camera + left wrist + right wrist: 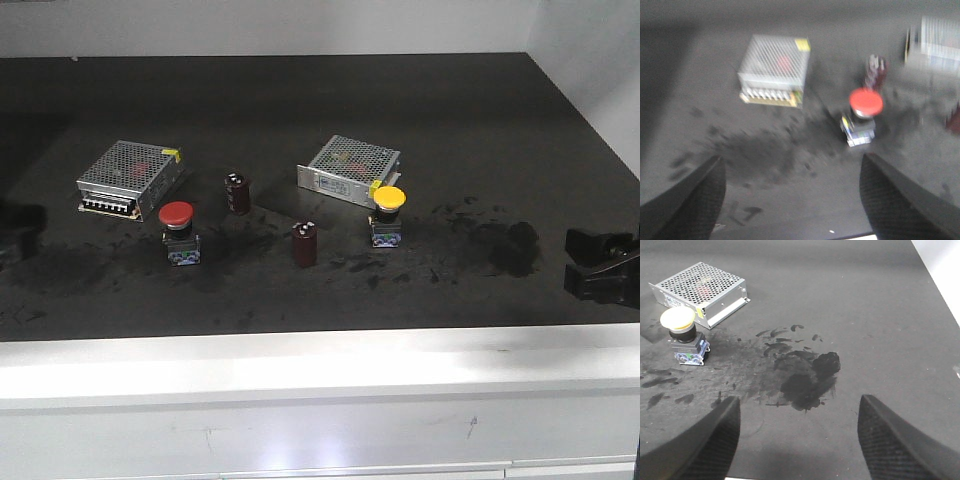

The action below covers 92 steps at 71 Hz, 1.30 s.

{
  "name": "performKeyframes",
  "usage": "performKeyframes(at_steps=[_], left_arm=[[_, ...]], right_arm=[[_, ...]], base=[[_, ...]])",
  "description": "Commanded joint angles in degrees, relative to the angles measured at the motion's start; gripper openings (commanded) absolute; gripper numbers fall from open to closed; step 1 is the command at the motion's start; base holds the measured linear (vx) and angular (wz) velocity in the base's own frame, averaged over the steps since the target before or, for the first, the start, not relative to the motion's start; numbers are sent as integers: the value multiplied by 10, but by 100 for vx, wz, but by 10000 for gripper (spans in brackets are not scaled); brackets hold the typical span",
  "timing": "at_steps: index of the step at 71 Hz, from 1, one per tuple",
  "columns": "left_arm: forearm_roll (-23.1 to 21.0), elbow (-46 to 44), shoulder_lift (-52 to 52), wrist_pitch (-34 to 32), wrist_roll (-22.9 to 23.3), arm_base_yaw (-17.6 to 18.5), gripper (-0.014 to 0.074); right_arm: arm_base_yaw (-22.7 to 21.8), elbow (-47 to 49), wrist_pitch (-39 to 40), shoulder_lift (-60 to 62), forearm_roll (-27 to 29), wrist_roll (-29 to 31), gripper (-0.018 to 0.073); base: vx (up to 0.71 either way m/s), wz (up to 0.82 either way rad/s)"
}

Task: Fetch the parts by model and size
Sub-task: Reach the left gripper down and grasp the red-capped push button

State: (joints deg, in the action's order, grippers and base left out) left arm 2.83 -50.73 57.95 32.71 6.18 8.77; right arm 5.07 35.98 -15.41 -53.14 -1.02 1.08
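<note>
Labels first: the red-capped switch (177, 232) and the yellow-capped switch (388, 213) each have a small blue-and-white sticker on the dark base, but the print is way too small to read. The left metal box (130, 175) and the right metal box (350, 168) each carry a yellow tag at one corner, also unreadable, and the left wrist view is blurry anyway. The red-capped switch stands upright on the black mat (450, 110) just in front of the left metal box, and the yellow-capped one is just in front of the right metal box. The rear capacitor (238, 193) and front capacitor (304, 243) stand between them. The left gripper (792, 200) is held high at the mat's left edge, aimed toward the red-capped switch, claw spread wide with nothing in it. The right gripper (797, 440) is held high at the right edge, well apart from the yellow-capped switch, also wide and holding nothing, looking over a dark smudge (810, 380).
</note>
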Motion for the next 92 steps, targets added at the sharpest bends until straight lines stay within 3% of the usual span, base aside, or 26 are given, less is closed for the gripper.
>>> performKeyframes(at_steps=[1,22,39,53,78,85,92], left_arm=[[-11,-80,69,15,7,21,538],[-16,-299,271,136,39,71,538],[2,-410,378,190,83,97,538],[19,-443,439,227,112,96,538],[13,-445,482,227,114,96,533],[13,-445,483,222,131,96,483],[14,-445,483,219,140,96,357]], right_arm=[[-1,20,38,3,-5,4,487],[-1,20,38,3,-5,4,487],[-1,20,38,3,-5,5,487],[-1,20,38,3,-3,3,487],[-1,20,38,3,-2,3,487],[-1,20,38,3,-2,3,487],[-1,20,38,3,-2,3,487]], base=[[0,0],[0,0],[0,0],[0,0],[0,0],[0,0],[0,0]])
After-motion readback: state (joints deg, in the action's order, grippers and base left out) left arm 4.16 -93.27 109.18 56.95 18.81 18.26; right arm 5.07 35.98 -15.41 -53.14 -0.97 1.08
